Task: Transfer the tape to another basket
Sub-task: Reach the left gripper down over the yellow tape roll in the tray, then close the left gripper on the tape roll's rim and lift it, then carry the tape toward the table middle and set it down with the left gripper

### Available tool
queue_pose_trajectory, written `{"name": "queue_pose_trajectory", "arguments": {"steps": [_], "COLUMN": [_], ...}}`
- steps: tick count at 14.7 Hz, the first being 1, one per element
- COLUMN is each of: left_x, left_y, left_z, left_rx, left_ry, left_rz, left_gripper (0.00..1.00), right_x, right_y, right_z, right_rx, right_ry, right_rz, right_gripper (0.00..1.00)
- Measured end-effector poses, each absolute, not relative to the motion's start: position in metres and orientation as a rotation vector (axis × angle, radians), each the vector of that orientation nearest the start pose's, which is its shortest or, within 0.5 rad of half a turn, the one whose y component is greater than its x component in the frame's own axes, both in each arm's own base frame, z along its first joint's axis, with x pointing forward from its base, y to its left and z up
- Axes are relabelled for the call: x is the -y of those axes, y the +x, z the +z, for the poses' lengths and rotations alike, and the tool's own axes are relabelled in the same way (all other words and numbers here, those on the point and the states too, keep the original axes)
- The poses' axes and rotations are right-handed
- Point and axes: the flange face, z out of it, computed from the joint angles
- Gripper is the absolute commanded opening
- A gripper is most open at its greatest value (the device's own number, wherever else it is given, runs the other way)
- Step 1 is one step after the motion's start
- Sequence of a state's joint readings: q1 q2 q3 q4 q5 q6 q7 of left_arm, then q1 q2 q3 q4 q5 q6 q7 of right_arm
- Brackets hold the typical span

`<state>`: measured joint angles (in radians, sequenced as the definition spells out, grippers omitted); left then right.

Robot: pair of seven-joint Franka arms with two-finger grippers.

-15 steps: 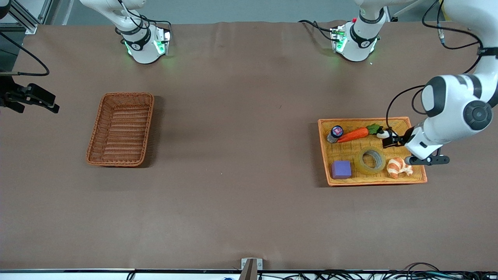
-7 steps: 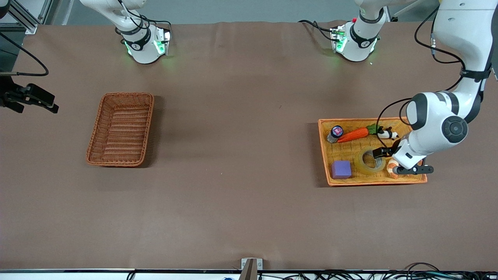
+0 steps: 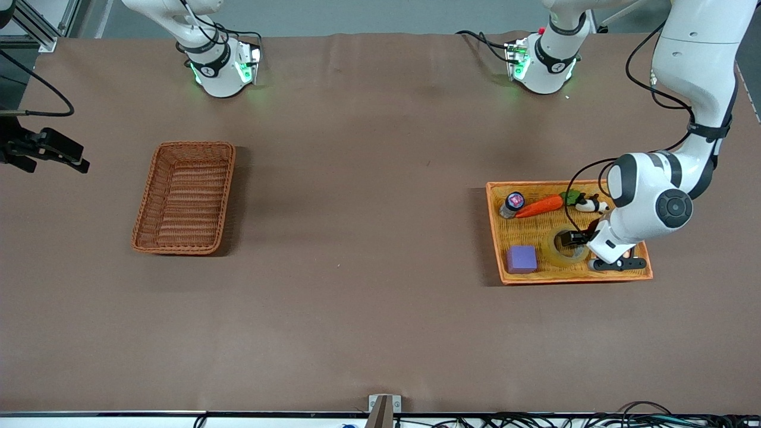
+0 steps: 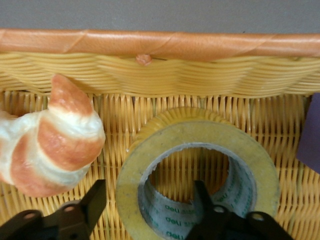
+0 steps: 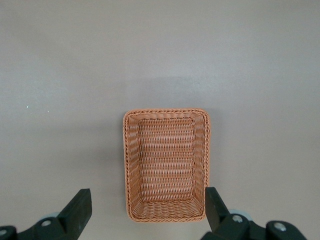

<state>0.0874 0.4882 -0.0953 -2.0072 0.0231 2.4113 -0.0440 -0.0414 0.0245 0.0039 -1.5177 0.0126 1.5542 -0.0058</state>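
The tape (image 3: 552, 251) is a yellowish ring lying flat in the bright orange-yellow tray (image 3: 496, 226) toward the left arm's end of the table. My left gripper (image 3: 574, 240) is down on it and open. In the left wrist view the tape (image 4: 200, 137) fills the middle, and my left gripper (image 4: 150, 205) straddles the ring's wall: one finger (image 4: 94, 199) outside, the other inside the core hole. The reddish-brown basket (image 3: 185, 197) stands empty toward the right arm's end. My right gripper (image 5: 146, 200) is open and empty, high over the basket (image 5: 166, 170).
In the tray lie a croissant (image 4: 55, 140) close beside the tape, a purple block (image 3: 521, 259), a carrot (image 3: 540, 205), a small bottle (image 3: 512, 204) and a black-and-white toy (image 3: 590, 205). The left hand hides most of the croissant in the front view.
My left gripper has moved from over the carrot's leafy end of the tray toward the front camera and down onto the tape. The right arm has not moved.
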Motion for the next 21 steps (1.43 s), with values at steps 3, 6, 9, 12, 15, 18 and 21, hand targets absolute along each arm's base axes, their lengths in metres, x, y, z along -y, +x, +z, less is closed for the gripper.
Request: {"name": "queue_pose_trajectory", "arguments": {"steps": [3, 6, 9, 12, 15, 18, 21], "left_x": [0.003, 0.001, 0.006, 0.05, 0.135, 0.224, 0.328], "left_y": [0.596, 0.6, 0.605, 0.613, 0.612, 0.598, 0.571], "left_z": [0.198, 0.202, 0.228, 0.3, 0.36, 0.372, 0.343], "left_rx": [0.008, 0.012, 0.018, -0.047, -0.117, -0.236, -0.283], "left_ry": [-3.134, -3.081, -3.066, -3.065, -3.083, -3.096, -3.109], "left_rz": [0.137, 0.113, 0.1, 0.09, 0.054, 0.045, 0.091], "left_gripper": [0.07, 0.01, 0.01, 0.01, 0.01, 0.01, 0.01], "right_x": [0.02, 0.02, 0.022, 0.024, 0.024, 0.025, 0.025], "right_y": [0.561, 0.561, 0.561, 0.56, 0.56, 0.56, 0.56], "right_z": [0.634, 0.634, 0.634, 0.634, 0.634, 0.634, 0.634], "right_rx": [-0.05, -0.05, -0.057, -0.06, -0.061, -0.063, -0.065], "right_ry": [-3.129, -3.129, -3.129, -3.129, -3.128, -3.128, -3.128], "right_rz": [-0.019, -0.019, -0.019, -0.019, -0.019, -0.019, -0.018], "right_gripper": [1.0, 1.0, 1.0, 1.0, 1.0, 1.0, 1.0]}}
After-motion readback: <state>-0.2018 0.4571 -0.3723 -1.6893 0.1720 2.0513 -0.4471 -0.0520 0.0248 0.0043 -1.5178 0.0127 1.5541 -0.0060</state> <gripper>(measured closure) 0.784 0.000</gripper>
